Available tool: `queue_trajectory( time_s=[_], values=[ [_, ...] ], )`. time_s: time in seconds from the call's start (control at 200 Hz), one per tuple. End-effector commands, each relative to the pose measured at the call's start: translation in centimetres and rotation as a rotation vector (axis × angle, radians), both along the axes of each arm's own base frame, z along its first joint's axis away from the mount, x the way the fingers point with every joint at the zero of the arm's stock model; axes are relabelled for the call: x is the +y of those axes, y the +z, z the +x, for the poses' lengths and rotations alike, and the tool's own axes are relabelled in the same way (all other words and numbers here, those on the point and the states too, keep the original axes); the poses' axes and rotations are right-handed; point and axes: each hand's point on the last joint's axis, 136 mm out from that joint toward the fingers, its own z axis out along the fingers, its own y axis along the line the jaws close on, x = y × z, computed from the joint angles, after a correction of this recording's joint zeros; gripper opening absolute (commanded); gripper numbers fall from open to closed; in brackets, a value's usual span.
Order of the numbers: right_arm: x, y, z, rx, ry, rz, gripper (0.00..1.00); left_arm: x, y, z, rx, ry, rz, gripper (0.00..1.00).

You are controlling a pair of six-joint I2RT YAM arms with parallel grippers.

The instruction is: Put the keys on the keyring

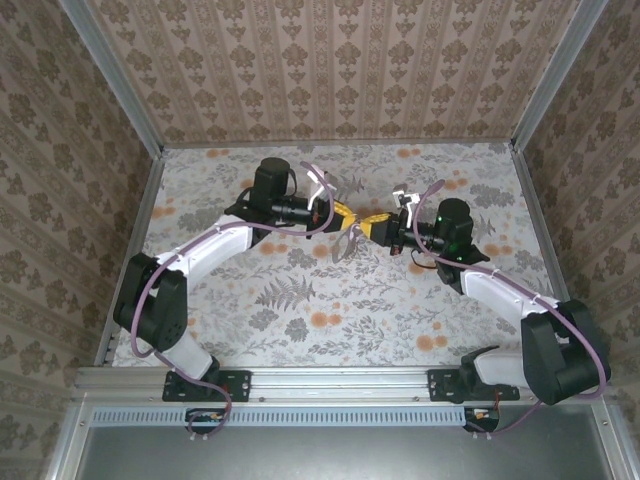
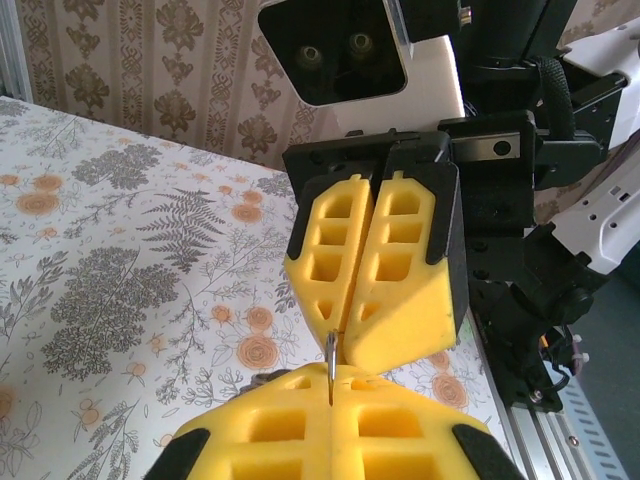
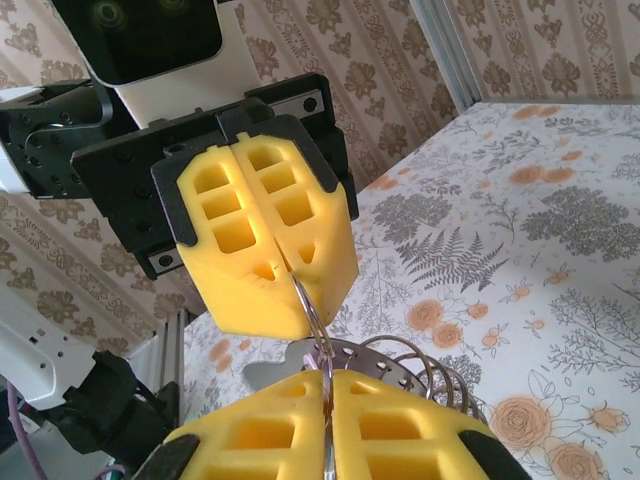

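Left gripper (image 3: 287, 285) and right gripper (image 3: 328, 390) pinch the keyring (image 3: 312, 312) between them.

Two arms: left arm (image 1: 215, 245), right arm (image 1: 495, 285). Two grippers: left gripper (image 3: 292, 295), right gripper (image 2: 340, 335). Four yellow fingers (image 2: 400, 270), two to each gripper. Two white camera boxes: right camera (image 2: 350, 50), left camera (image 3: 140, 35), each with two lenses. One table (image 1: 250, 320). Three papered walls (image 1: 330, 60). One keyring (image 3: 308, 305), a thin wire loop. One key (image 3: 322, 347), as far as the small pinkish speck at the loop's foot lets one tell. One bunch of wire coils (image 3: 425, 365). Two purple cables (image 1: 603, 350), one along each arm.
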Motion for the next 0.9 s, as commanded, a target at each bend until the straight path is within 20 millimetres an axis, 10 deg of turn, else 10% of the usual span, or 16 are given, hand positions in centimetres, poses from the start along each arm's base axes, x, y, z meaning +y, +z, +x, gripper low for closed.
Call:
queue_trajectory(
  time_s=[0.0,0.64,0.79,0.895],
  values=[
    [0.1,0.2,-0.2,-0.024,0.013,-0.008,0.01,0.5,1.8,-0.5,-0.037,-0.01,-0.042,0.0],
    [2.7,-2.4,0.2,0.064,0.109,-0.046,0.0,0.6,2.2,-0.7,-0.053,0.001,-0.073,0.0],
    [1.4,-2.6,0.5,0.067,0.042,-0.062,0.37,0.5,2.1,-0.6,-0.055,0.013,-0.073,0.0],
    [-0.2,-3.0,0.6,0.067,-0.034,-0.075,0.41,0.6,2.2,-0.4,-0.061,0.022,-0.081,0.0]
  ],
)
